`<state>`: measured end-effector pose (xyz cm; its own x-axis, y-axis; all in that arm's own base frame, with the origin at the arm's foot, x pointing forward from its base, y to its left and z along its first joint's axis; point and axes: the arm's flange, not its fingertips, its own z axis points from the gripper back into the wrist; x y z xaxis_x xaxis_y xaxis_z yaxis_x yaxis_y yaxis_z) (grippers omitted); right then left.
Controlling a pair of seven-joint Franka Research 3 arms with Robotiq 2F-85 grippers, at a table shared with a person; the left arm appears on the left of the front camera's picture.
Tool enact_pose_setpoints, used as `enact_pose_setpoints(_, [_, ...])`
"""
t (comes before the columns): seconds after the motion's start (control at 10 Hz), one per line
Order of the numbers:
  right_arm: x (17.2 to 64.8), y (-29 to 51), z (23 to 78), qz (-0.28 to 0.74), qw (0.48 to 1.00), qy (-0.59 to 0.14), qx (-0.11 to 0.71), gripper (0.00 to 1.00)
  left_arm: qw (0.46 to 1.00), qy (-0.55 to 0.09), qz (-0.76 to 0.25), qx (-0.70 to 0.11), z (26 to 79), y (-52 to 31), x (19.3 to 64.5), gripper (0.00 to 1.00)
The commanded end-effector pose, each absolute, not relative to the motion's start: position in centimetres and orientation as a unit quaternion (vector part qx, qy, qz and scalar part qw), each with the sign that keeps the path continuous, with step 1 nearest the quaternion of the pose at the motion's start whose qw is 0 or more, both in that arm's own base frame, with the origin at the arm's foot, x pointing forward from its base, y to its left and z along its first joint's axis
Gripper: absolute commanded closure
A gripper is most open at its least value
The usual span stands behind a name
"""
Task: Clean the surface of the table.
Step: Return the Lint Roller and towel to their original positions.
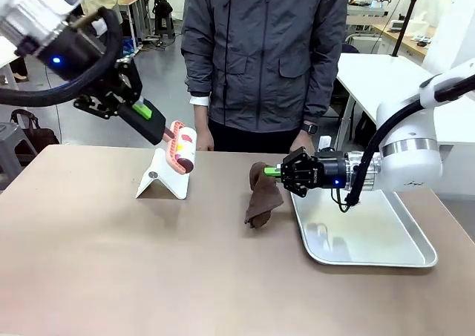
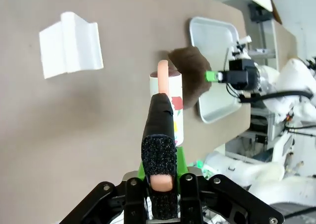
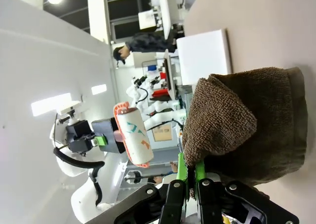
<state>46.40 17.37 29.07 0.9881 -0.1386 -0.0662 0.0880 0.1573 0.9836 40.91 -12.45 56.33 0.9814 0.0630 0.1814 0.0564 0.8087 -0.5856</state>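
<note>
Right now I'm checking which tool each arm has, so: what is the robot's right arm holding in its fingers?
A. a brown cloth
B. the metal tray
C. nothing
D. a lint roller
A: in the front view the right gripper is shut on the brown cloth, which hangs down to the table beside the metal tray.

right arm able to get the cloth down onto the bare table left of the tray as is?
Probably yes: the right gripper is shut on the brown cloth, whose lower end already touches the table; nothing lies there.
</note>
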Motion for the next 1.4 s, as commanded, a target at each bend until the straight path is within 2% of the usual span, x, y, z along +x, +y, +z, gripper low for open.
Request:
enact_pose_setpoints(0.0, [47.2, 17.5, 29.0, -0.081, 0.772, -0.016, 0.631, 0.94, 0.953, -0.082, 0.038, -0.288, 56.8, -13.9, 44.3, 0.77])
enact_pose_setpoints(0.2, [47.4, 17.2, 29.0, -0.079, 0.778, -0.002, 0.623, 0.94, 0.960, -0.069, 0.041, -0.267, 55.9, -14.5, 47.8, 0.77])
enact_pose_setpoints(0.5, [48.5, 17.0, 28.8, -0.093, 0.778, 0.008, 0.621, 0.94, 0.972, -0.037, 0.029, -0.230, 53.1, -14.7, 50.6, 0.77])
enact_pose_setpoints(0.7, [48.8, 16.9, 28.5, -0.092, 0.788, 0.015, 0.608, 0.94, 0.971, -0.051, 0.047, -0.229, 51.8, -14.7, 51.4, 0.77])
enact_pose_setpoints(0.8, [47.8, 16.8, 28.5, -0.089, 0.775, 0.001, 0.626, 0.94, 0.971, -0.041, 0.025, -0.236, 51.6, -14.6, 50.8, 0.77])
enact_pose_setpoints(1.3, [47.8, 16.8, 28.5, -0.089, 0.775, 0.001, 0.626, 0.94, 0.971, -0.041, 0.025, -0.236, 51.6, -14.6, 50.8, 0.77])
